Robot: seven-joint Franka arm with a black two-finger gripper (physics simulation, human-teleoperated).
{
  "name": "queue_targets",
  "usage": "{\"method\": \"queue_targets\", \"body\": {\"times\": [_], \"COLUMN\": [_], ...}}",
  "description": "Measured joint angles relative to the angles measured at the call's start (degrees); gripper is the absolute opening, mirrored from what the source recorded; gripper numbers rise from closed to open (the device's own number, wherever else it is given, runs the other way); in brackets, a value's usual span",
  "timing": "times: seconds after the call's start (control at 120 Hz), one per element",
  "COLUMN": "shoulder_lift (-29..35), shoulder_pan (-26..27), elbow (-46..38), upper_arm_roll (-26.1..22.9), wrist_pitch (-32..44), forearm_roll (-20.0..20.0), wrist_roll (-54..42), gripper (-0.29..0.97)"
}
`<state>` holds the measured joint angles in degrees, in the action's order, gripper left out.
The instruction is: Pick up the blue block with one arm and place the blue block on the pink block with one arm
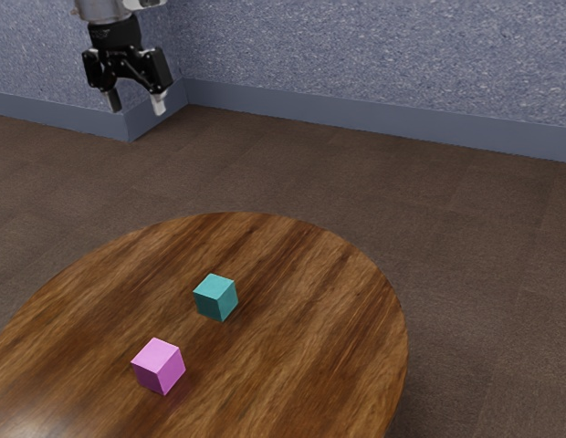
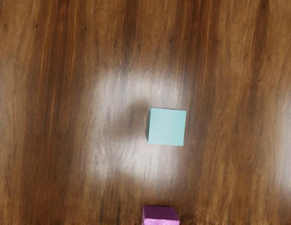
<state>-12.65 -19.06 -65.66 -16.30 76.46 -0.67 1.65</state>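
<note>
Well below the arm, the round wooden table [image 1: 310, 301] is taking up the lower part of the exterior view. High above it, toward the exterior view's upper left, the gripper [image 1: 137, 102] is hanging with its fingers spread wide apart, holding nothing. The blue block [image 1: 215, 297] is sitting flat on the tabletop near its middle, untouched. The pink block [image 1: 158, 365] is resting on the wood near the blue block, not touching it, closer to the camera.
</note>
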Motion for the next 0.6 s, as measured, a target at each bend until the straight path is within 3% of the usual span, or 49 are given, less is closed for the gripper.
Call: {"method": "queue_targets", "body": {"times": [0.2,0.233,0.342,0.433,0.517,0.6], "shoulder_lift": [0.1,3.7,7.5,3.7,-1.5,-4.6], "shoulder_pan": [-0.1,1.0,6.2,9.4,8.8,9.2], "elbow": [0.4,3.4,6.4,6.0,5.0,-4.9], "upper_arm_roll": [-0.2,-0.8,-7.7,-11.1,-11.6,-11.4], "wrist_pitch": [-2.3,-3.0,-3.7,-3.4,-2.9,2.0], "forearm_roll": [-0.2,-1.9,-6.2,-7.8,-8.5,-11.6], "wrist_roll": [0.5,0.6,0.6,0.6,1.0,1.4], "gripper": [0.68,0.68,0.68,0.68,0.68,0.68]}}
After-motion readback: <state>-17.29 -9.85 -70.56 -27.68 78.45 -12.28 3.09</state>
